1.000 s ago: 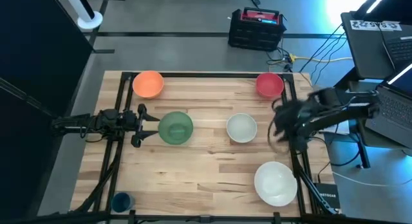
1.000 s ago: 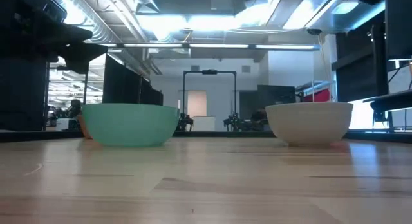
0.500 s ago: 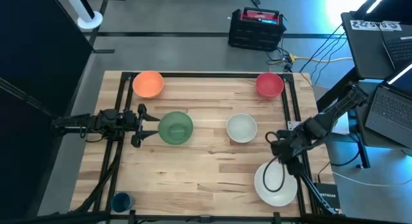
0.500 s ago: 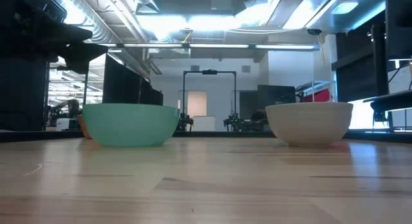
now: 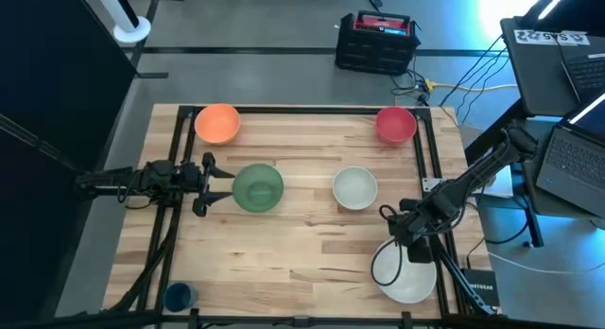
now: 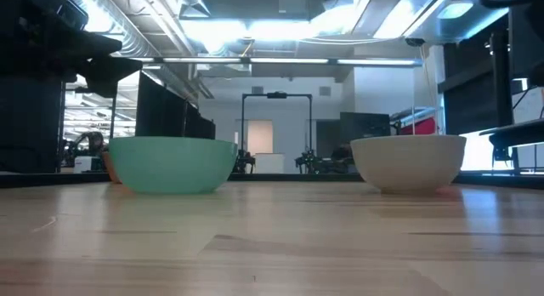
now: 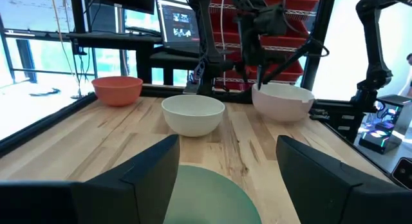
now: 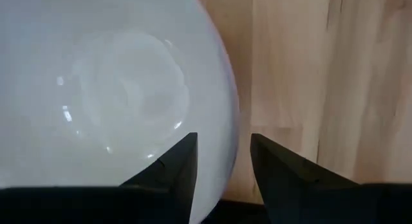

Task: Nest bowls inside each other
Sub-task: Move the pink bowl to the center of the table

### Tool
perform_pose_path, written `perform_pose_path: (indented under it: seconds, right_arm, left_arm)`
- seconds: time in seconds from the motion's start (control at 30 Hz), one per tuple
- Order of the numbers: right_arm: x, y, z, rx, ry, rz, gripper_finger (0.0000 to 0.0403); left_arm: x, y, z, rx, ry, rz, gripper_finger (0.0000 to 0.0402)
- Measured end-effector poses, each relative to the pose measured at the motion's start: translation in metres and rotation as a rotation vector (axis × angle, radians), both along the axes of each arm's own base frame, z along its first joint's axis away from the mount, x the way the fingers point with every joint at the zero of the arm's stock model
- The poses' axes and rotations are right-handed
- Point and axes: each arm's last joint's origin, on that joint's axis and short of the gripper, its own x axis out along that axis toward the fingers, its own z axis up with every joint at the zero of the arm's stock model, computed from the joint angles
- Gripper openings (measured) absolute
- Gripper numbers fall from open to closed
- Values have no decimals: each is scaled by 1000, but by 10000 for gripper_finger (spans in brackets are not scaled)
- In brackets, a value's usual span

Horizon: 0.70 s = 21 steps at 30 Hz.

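Five bowls rest upright on the wooden table: orange (image 5: 217,123) far left, red (image 5: 396,124) far right, green (image 5: 257,188) and pale grey-white (image 5: 355,188) mid-table, a larger white one (image 5: 406,272) near right. My right gripper (image 5: 397,237) points down, open, over the large white bowl's far rim (image 8: 228,130). One finger (image 8: 174,166) stands inside the bowl and the other (image 8: 277,166) outside. My left gripper (image 5: 203,185) waits level and open just left of the green bowl (image 7: 206,198).
Black frame rails (image 5: 175,168) run along the table's left and right sides. A blue cup (image 5: 178,296) stands at the near left corner. Laptops (image 5: 558,55) sit beyond the right edge. Bare wood lies between the bowls, mid-table toward the near edge.
My right gripper has swung from beside the pale grey-white bowl toward the table's near edge and come down over the large white bowl's rim, tipping further downward and rolling at the wrist. No bowl has moved.
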Motion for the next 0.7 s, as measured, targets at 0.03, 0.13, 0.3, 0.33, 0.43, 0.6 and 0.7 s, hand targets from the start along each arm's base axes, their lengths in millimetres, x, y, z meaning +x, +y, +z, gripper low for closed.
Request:
perform_pose_path:
  seconds: [0.03, 0.13, 0.3, 0.33, 0.43, 0.6, 0.7]
  right_arm:
    - [1, 1, -3, -3, 3, 0, 129]
    - [4, 3, -11, -2, 3, -1, 129]
    - [8, 7, -20, -2, 24, -6, 91]
    - [9, 8, -21, -1, 28, -7, 82]
    - [12, 10, -25, 2, 38, -10, 55]
    - [16, 13, -32, 6, 56, -16, 9]
    - [19, 14, -26, 12, 48, -24, 5]
  left_arm:
    - [0, 0, 0, 0, -1, 0, 243]
    - [0, 0, 0, 0, -1, 0, 243]
    - [0, 0, 0, 0, 0, 0, 243]
    - [0, 0, 0, 0, 0, 0, 243]
    - [0, 0, 0, 0, 0, 0, 243]
    - [0, 0, 0, 0, 0, 0, 243]
    - [0, 0, 0, 0, 0, 0, 243]
